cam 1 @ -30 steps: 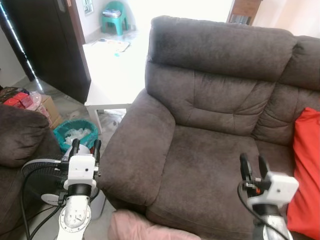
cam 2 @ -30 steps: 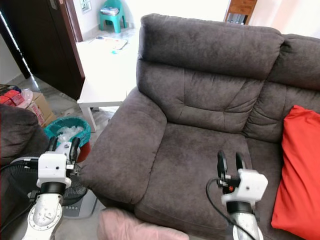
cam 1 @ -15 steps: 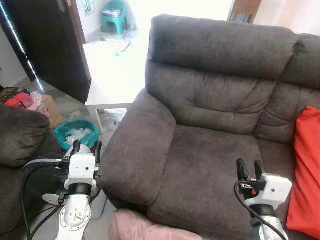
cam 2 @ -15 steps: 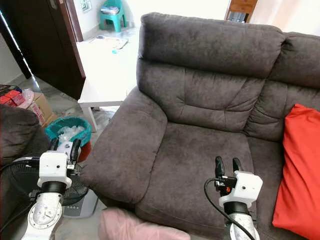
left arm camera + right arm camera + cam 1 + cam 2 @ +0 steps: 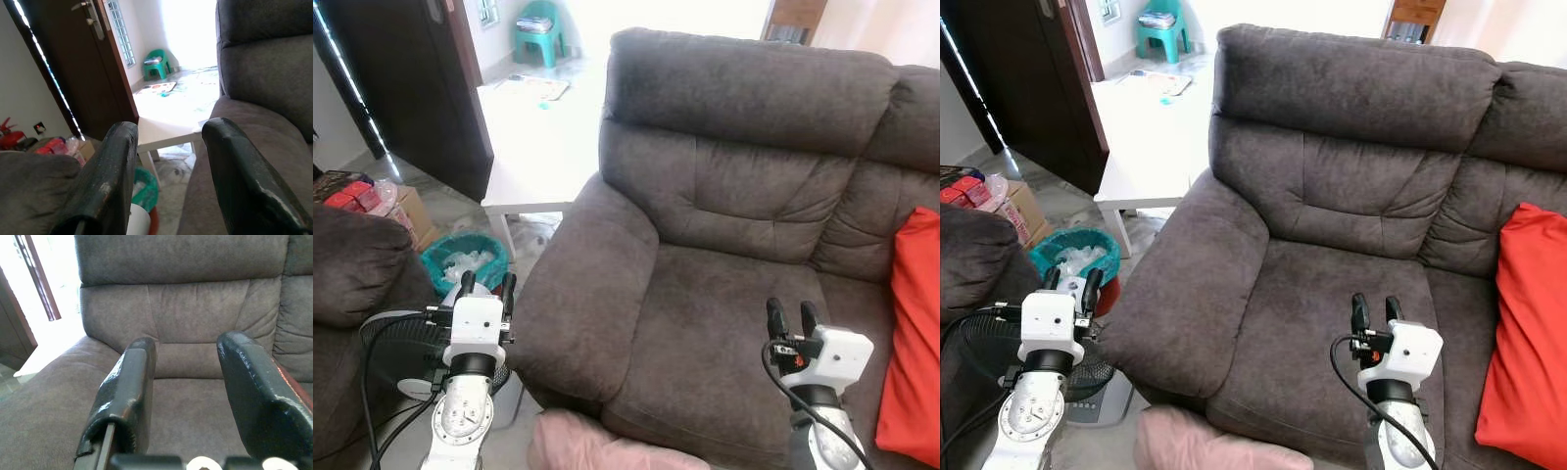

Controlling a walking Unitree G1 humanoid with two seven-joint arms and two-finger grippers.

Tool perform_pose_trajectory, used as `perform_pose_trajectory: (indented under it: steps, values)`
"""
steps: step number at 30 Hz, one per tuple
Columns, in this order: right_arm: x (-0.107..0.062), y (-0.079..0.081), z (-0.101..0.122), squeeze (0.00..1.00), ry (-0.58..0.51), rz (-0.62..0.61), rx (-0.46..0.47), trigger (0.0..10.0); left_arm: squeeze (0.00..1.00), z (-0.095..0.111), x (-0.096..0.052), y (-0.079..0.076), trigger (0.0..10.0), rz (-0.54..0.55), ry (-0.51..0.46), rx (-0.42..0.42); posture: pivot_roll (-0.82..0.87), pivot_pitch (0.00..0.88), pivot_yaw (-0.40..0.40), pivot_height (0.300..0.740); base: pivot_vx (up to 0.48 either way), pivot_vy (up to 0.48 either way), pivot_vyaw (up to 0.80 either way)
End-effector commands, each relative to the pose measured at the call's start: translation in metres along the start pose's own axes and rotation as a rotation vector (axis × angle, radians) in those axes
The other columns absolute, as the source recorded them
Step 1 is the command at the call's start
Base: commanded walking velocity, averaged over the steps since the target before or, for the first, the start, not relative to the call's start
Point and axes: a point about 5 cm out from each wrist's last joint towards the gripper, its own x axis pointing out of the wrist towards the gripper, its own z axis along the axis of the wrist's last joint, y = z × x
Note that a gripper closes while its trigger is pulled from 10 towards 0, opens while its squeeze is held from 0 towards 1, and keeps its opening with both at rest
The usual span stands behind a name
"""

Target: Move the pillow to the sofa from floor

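Both sets of fingers are spread apart with nothing between them. On the right gripper (image 5: 1370,308) the two black fingers (image 5: 128,391) stand upright with a clear gap, and through that gap the wrist view just shows the seat and backrest of the sofa (image 5: 1351,176). They aren't touching the cushion, just hovering over the front part of the seat, roughly 5 o'clock in the head view.

Same deal on the left gripper (image 5: 487,288): fingers (image 5: 110,176) parted, holding nothing. It sits off the sofa's outer armrest at about 8 o'clock, very close to the armrest side, though it's hard to say if it brushes it. Looking along its fingers you see the dark door (image 5: 73,63), a white low table (image 5: 161,132) and a green plastic chair (image 5: 157,62) way back at 12 o'clock.

The pillow (image 5: 1205,443), a pale pink one, is on the floor at 6 o'clock, tucked against the sofa's front base, between the two arms and below both grippers. Neither gripper touches it.

Other stuff: a red cushion (image 5: 1526,323) leans on the sofa at 3 o'clock, a teal bin (image 5: 462,260) with white trash is at 9 o'clock, a fan (image 5: 396,352) sits right behind the left arm, and another dark armchair (image 5: 352,264) is at the far left edge.
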Motion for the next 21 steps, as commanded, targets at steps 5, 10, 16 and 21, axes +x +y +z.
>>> perform_pose_trajectory:
  steps: [5,10,16,21]
  values:
    - [0.0049,-0.0021,0.0009,0.0,0.021,0.007,-0.025,10.0,0.0,-0.0066,-0.0054,-0.0013,10.0,-0.004,0.047,-0.013,0.1,0.0,-0.046,0.74,0.0,0.0,0.0]
    - [0.0051,-0.001,-0.0019,0.0,0.045,0.008,-0.033,10.0,0.0,-0.006,-0.0053,0.0001,10.0,-0.002,0.047,-0.01,0.1,0.0,-0.046,0.731,0.0,0.0,0.0]
    - [0.0042,0.0,-0.0036,0.0,0.056,0.011,-0.036,10.0,0.0,-0.0054,-0.0042,-0.0007,10.0,-0.005,0.047,-0.011,0.1,0.0,-0.04,0.701,0.0,0.0,0.0]
    - [0.0033,-0.0003,-0.0054,0.0,0.072,0.013,-0.041,10.0,0.0,-0.0049,-0.0032,-0.0015,10.0,-0.008,0.049,-0.011,0.1,0.0,-0.044,0.666,0.0,0.0,0.0]
